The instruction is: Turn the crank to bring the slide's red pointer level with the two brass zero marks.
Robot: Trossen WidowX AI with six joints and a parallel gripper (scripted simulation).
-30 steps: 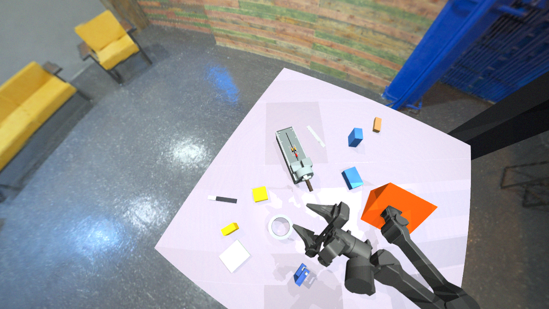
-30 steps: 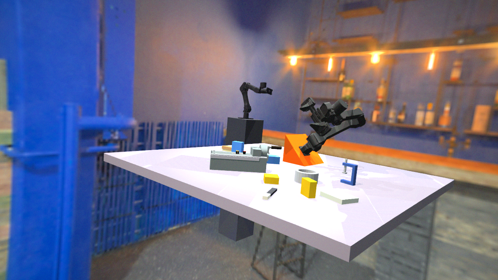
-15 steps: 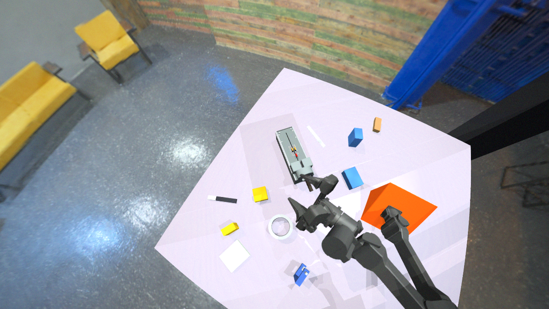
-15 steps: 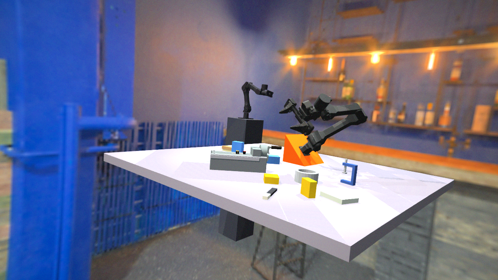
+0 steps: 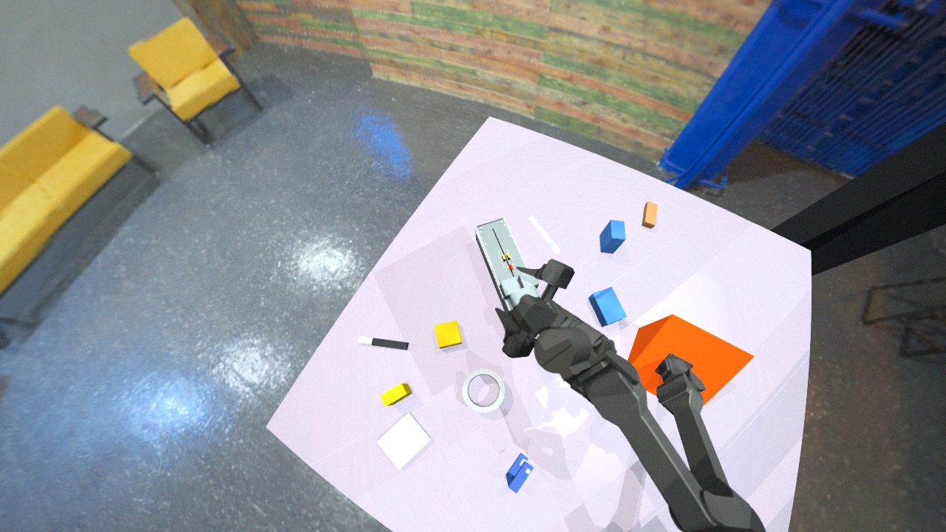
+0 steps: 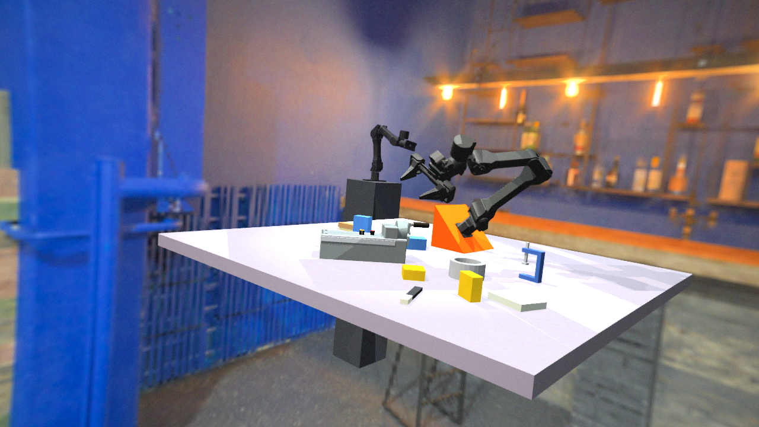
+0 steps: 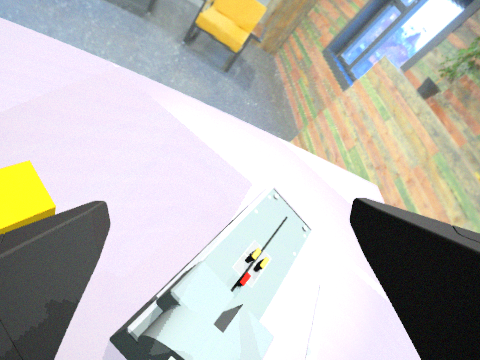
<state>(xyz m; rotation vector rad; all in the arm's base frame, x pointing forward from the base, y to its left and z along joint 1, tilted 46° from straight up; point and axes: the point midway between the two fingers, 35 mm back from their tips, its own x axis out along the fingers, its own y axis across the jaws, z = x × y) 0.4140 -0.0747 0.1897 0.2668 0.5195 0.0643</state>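
The grey machine (image 5: 496, 241) (image 6: 360, 250) (image 7: 281, 260) has a slot along its top. The red pointer (image 5: 511, 267) (image 6: 372, 232) (image 7: 245, 279) stands in the slot a short way off the brass zero marks, on the crank side. A brass zero mark (image 7: 256, 254) sits on one side of the slot, another brass mark (image 7: 264, 263) on the other. The dark crank handle (image 6: 420, 225) sticks out from the machine's end; the arm hides it in the top view and it is outside the wrist view. My gripper (image 5: 508, 288) (image 6: 411, 188) (image 7: 232, 211) is wide open and empty, well above the machine's crank end.
An orange wedge (image 5: 701, 343) (image 6: 445, 228) and blue blocks (image 5: 607, 306) (image 5: 612, 236) lie to the machine's right in the top view. A yellow block (image 5: 447, 334), a grey ring (image 5: 468, 391) and a blue clamp (image 5: 518, 473) lie on the arm's near side.
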